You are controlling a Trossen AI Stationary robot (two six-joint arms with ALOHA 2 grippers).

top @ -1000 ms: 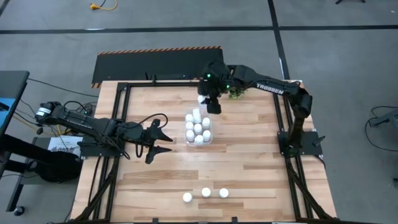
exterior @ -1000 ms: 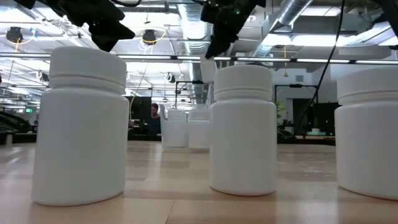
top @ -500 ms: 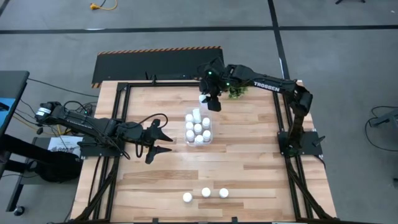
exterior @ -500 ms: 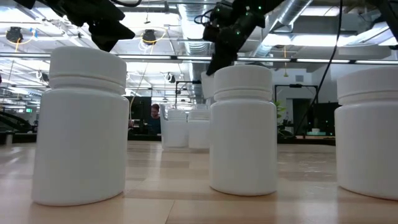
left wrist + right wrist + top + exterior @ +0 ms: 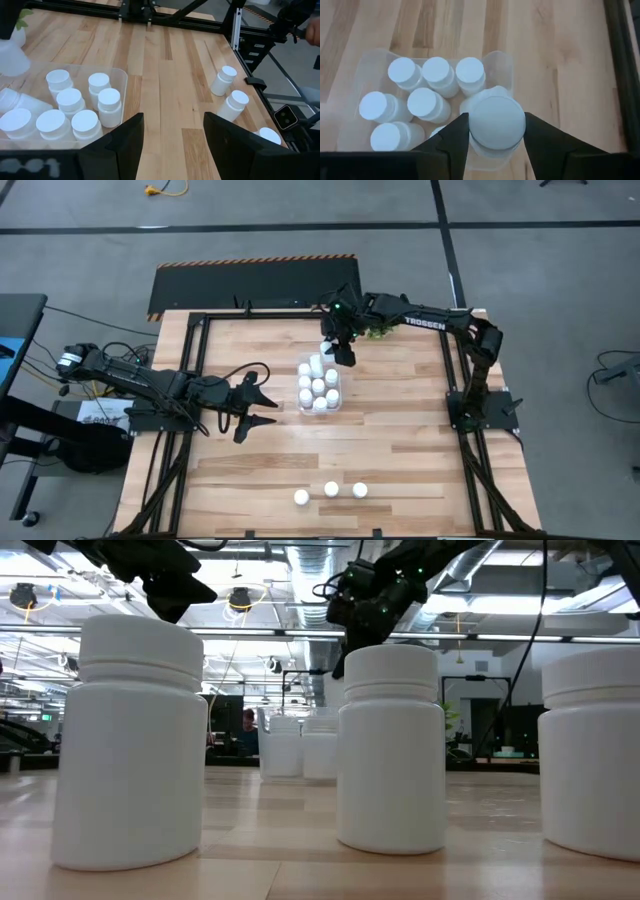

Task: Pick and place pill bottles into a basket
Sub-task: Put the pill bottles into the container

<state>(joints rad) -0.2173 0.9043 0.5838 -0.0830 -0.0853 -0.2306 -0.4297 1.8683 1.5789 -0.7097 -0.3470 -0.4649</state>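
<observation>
Above the far end of the small clear rectangular plastic basket (image 5: 319,388) hangs my right claw (image 5: 334,346), pinching a small white cylindrical pill bottle (image 5: 496,124) between its two dark fingers (image 5: 451,141); I carry it upright, lid toward the wrist camera, so it can go straight down into the basket without tipping. My wrist view shows that bottle over the basket's far rim, with six or seven white bottles (image 5: 436,71) already standing packed inside, so I judge the only room left is at this end, which is why I hover here and not over the middle. The grip looks light, fingers just at the bottle's sides, and I reckon release is close, though the bottle is not yet set down. My left claw (image 5: 259,408) waits over the wooden tabletop (image 5: 400,430), well to the side of the basket, its fingers (image 5: 120,145) spread apart and holding nothing; it keeps clear so the two arms do not crowd the same spot. Three more white pill bottles (image 5: 331,491) stand in a row on the tabletop at the edge far from the basket, nearest the low camera, and these I take to be what is left to fetch. A small green plant (image 5: 380,330) sits just beyond the basket's far end, beside my right arm, so I should lower gently.
</observation>
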